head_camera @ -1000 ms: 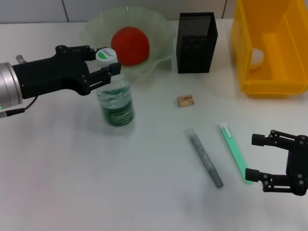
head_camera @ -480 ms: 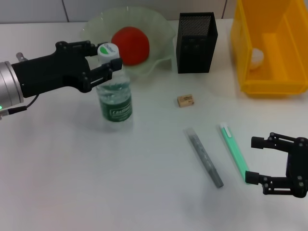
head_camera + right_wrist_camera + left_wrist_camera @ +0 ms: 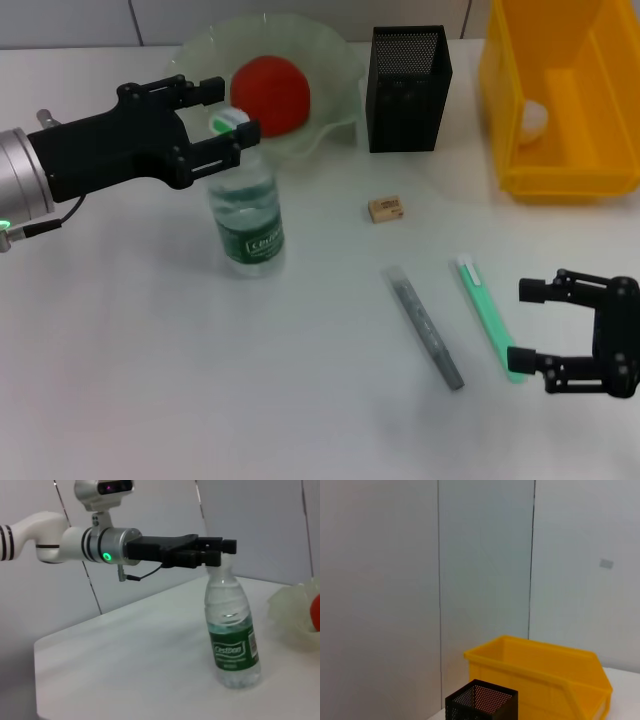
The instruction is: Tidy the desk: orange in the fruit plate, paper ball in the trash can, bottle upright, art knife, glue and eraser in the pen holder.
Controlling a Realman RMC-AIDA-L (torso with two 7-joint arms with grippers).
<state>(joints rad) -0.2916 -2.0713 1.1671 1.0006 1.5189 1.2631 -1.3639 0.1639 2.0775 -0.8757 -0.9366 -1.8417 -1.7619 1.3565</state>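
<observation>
Orange (image 3: 271, 93) in plate (image 3: 335, 70), paper ball (image 3: 533, 118) binned, bottle (image 3: 246, 212) upright. Left gripper (image 3: 222, 123) jaws apart around cap; right gripper (image 3: 535, 326) apart, idle. Eraser (image 3: 385, 209) left.

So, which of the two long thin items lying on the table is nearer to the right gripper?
The green one: its near end lies beside the right gripper. The grey one lies farther toward the robot's left.
</observation>
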